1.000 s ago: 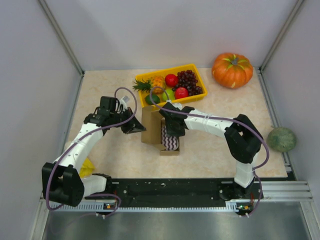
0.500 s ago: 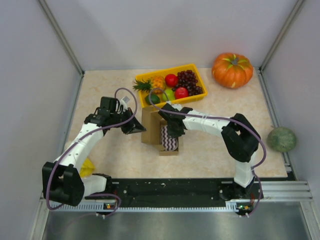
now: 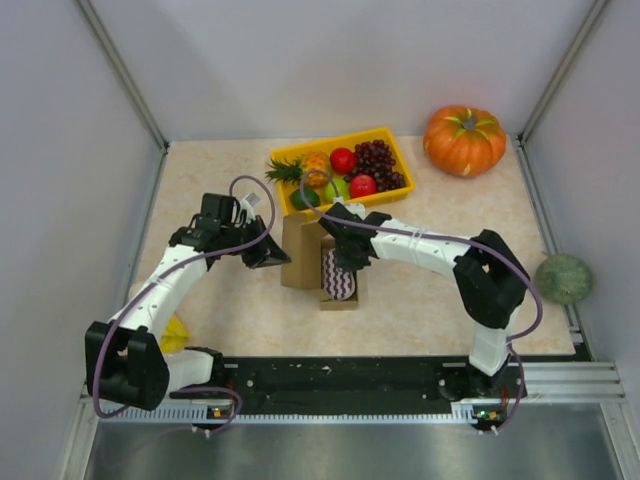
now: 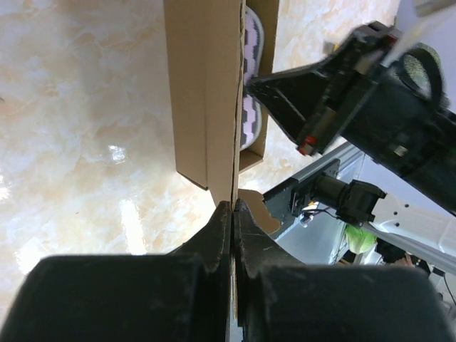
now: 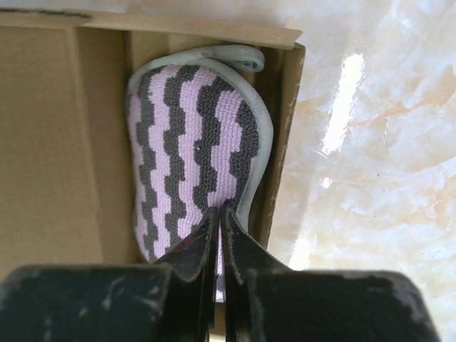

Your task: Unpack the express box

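Midway across the worktop (image 3: pixel 420 300), the cardboard box (image 5: pixel 64 142) lies open, just in front of the yellow tray (image 3: pixel 335 140). The left end effector (image 4: pixel 233 206) is pinched fully shut on the edge of the raised flap (image 4: pixel 203 85), holding it up. The right end effector (image 5: pixel 219 211) is closed tight on the near end of the striped knitted pad (image 5: pixel 192 142) inside (pink and grey zigzags). Doing this well probably means drawing the pad straight up, clear of the box wall, while the left grip steadies the flap. Farther back sits a pumpkin (image 3: pixel 464 140).
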Robot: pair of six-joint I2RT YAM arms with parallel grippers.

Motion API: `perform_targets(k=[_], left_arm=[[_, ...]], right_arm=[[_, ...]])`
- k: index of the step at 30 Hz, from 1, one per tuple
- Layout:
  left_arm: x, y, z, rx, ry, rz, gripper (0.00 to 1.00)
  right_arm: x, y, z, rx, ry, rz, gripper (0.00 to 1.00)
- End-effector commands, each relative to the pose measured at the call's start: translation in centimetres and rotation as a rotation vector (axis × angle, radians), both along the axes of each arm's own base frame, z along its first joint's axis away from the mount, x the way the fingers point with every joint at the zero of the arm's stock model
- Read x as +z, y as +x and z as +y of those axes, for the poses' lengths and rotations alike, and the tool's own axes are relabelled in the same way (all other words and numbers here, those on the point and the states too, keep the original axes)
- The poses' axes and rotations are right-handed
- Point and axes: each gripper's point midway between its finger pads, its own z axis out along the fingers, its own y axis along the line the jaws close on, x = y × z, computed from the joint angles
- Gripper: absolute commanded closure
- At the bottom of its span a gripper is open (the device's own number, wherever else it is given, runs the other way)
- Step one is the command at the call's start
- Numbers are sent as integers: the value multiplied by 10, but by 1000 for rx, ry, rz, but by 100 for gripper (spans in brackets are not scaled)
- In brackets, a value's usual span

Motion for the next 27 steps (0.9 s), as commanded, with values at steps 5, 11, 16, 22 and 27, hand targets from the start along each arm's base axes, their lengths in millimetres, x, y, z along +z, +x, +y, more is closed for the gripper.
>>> perform_targets(k=[5,11,16,22,27], left_arm=[[-3,10,6,3,65,-37,100],[-4,12,7,3,82,-41,100],[-4,12,7,1,85,-40,100],[-6,11,6,-1,87,-32,100],[-8,11,5,-2,89,-23,100]], right_arm=[[62,5,16,-8,165,-122,100],[72,5,12,-16,174,-145,100],[61,4,7,-10,122,-127,100],[33,-6,-2,-7,44,-53,59],[15,-9,-7,-18,11,-25,56]])
